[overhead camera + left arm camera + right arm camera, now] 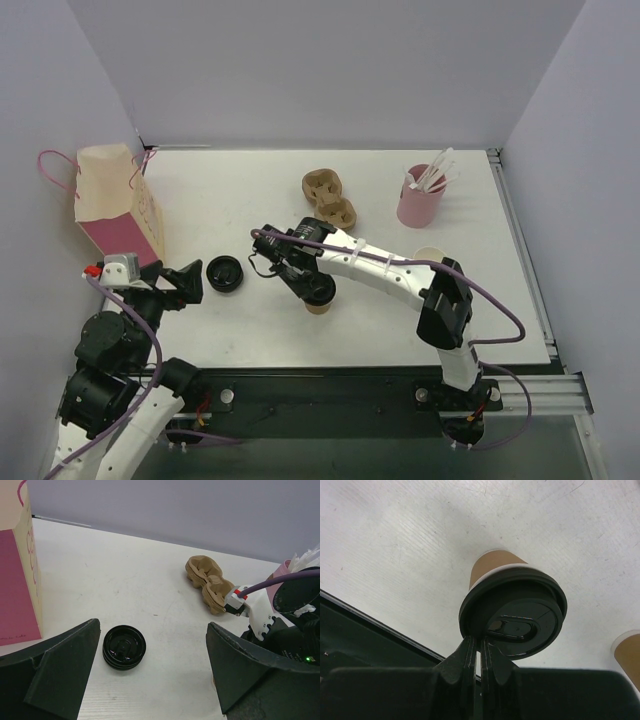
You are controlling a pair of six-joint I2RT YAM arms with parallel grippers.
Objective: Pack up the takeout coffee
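A kraft-brown coffee cup [320,306] stands near the table's front middle with a black lid [515,617] on top of it; its brown wall [490,565] shows under the lid in the right wrist view. My right gripper [314,289] [480,647] is shut on the lid's near rim, jaws almost together. A second cup [429,256], open and lidless, stands to the right, and its edge also shows in the right wrist view [627,652]. My left gripper [186,284] [152,630] is open and empty, high over the table, just left of a stack of black lids [225,273] [124,646].
A cream and pink paper bag [115,200] [17,580] stands at the left. A brown pulp two-hole tray [330,198] [210,580] lies at the back middle. A pink cup with white sticks [420,200] stands at the back right.
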